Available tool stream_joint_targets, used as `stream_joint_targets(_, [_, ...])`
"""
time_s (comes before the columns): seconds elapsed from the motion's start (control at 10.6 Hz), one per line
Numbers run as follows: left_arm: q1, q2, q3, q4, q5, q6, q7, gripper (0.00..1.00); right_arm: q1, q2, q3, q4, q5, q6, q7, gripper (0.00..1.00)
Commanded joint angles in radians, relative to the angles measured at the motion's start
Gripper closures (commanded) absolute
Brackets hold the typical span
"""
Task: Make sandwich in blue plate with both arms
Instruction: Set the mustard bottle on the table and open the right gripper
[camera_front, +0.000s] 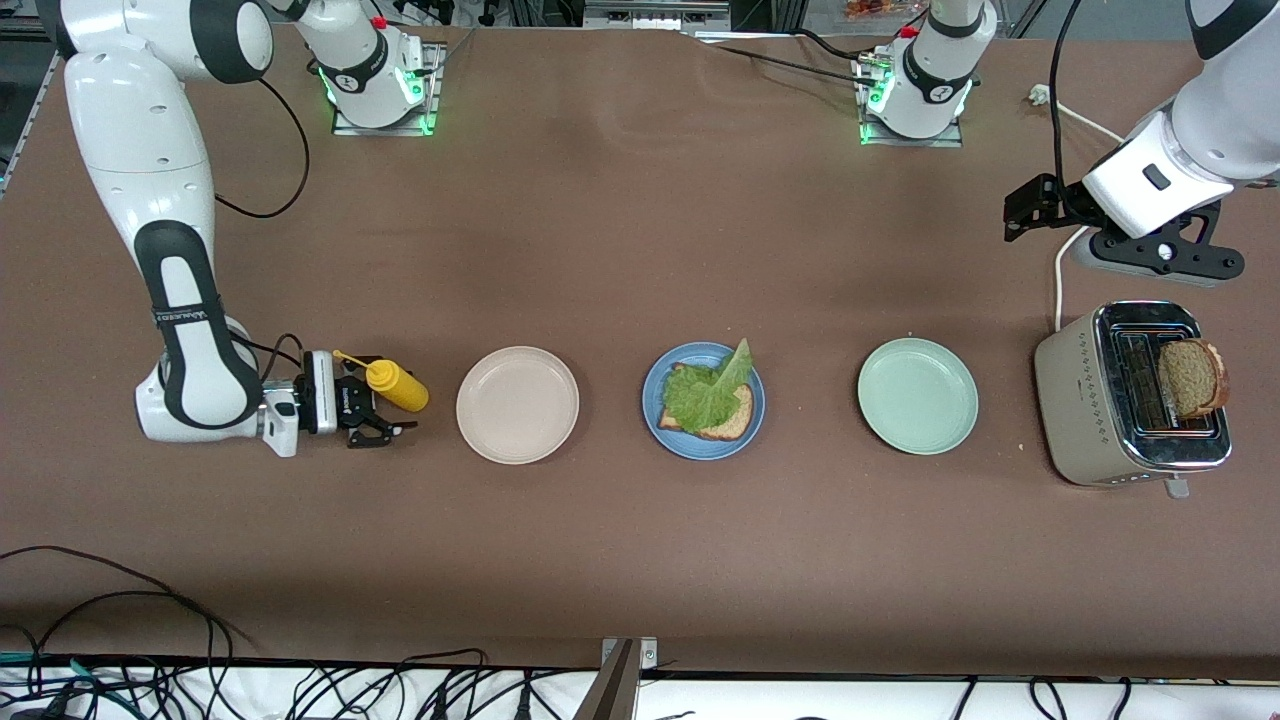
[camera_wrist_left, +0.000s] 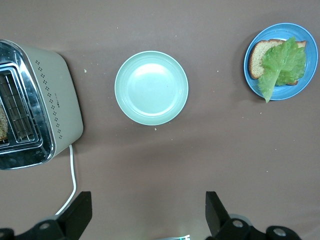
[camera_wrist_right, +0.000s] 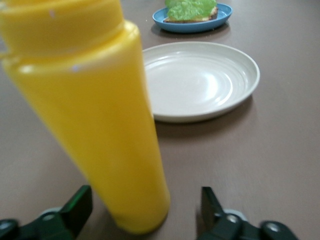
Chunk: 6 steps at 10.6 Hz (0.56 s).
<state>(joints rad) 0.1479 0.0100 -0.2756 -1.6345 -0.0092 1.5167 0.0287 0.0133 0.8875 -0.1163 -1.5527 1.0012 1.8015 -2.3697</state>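
Observation:
The blue plate (camera_front: 655, 415) sits mid-table with one brown bread slice (camera_front: 735, 425) and a green lettuce leaf (camera_front: 705, 390) lying on it. A second bread slice (camera_front: 1192, 378) sticks up out of the toaster (camera_front: 1075, 400) at the left arm's end. My left gripper (camera_front: 1165, 258) hangs open and empty high over the table beside the toaster. My right gripper (camera_front: 375, 415) is low at the right arm's end, open around a yellow squeeze bottle (camera_wrist_right: 100, 115), with a gap showing at each finger. The left wrist view shows the blue plate (camera_wrist_left: 312, 50) and the lettuce (camera_wrist_left: 285, 62) from above.
An off-white plate (camera_front: 517, 404) lies between the yellow bottle (camera_front: 398, 386) and the blue plate. A pale green plate (camera_front: 917, 396) lies between the blue plate and the toaster. The toaster's white cord (camera_front: 1058, 270) runs toward the left arm's base.

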Motion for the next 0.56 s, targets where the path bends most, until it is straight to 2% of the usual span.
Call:
stream_joint_targets(0.0, [0.002, 0.005, -0.001, 0.021, -0.018, -0.009, -0.004, 0.0, -0.009, -0.001, -0.045, 0.017, -0.047, -0.013, -0.039, 0.0])
stream_joint_targets(0.28, [0.002, 0.005, -0.001, 0.021, -0.018, -0.009, -0.004, 0.0, -0.009, -0.031, -0.1, 0.022, -0.125, -0.013, -0.033, 0.0])
stream_joint_targets(0.47, [0.002, 0.007, -0.001, 0.021, -0.018, -0.009, -0.004, 0.0, 0.0, -0.086, -0.135, 0.02, -0.177, -0.01, 0.001, 0.0])
